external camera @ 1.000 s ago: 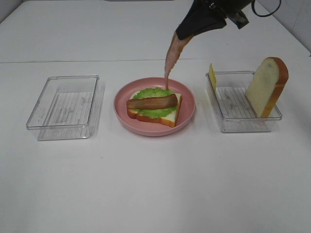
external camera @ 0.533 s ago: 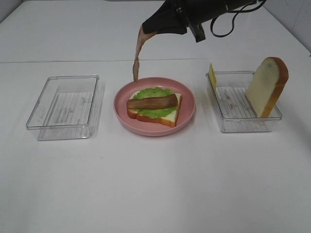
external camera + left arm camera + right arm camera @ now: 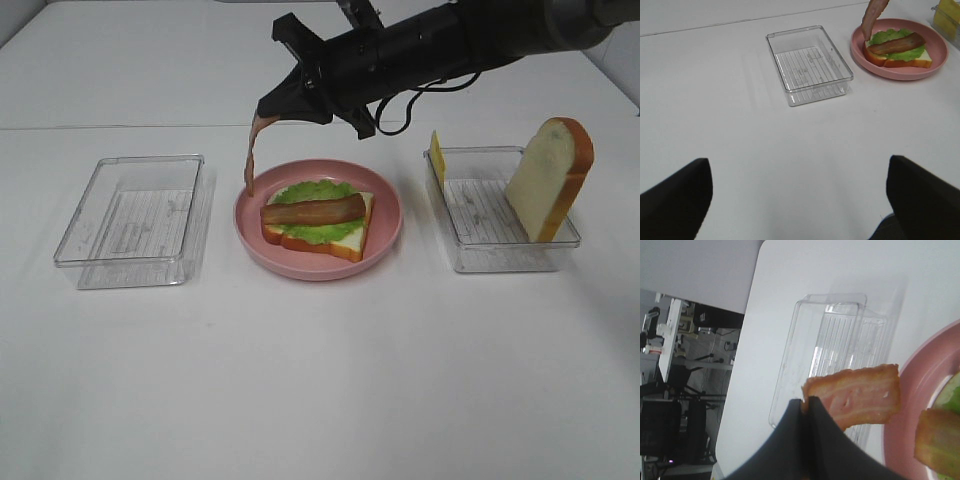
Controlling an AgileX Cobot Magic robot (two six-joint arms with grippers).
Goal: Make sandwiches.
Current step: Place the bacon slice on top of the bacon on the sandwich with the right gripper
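White tabletop (image 3: 320,400) below, my right gripper (image 3: 266,112), pinched shut on a limp brown bacon strip (image 3: 250,155) dangling at the left rim of the round pink plate (image 3: 388,232), should drift over the green-lettuce-topped bread slice (image 3: 345,243) and lay it flat beside the first strip (image 3: 313,211).

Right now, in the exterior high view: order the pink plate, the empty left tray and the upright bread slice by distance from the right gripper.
1. Pink plate, centre, under the right gripper and its hanging bacon strip.
2. Empty tray, to the left.
3. Upright bread slice, far right.
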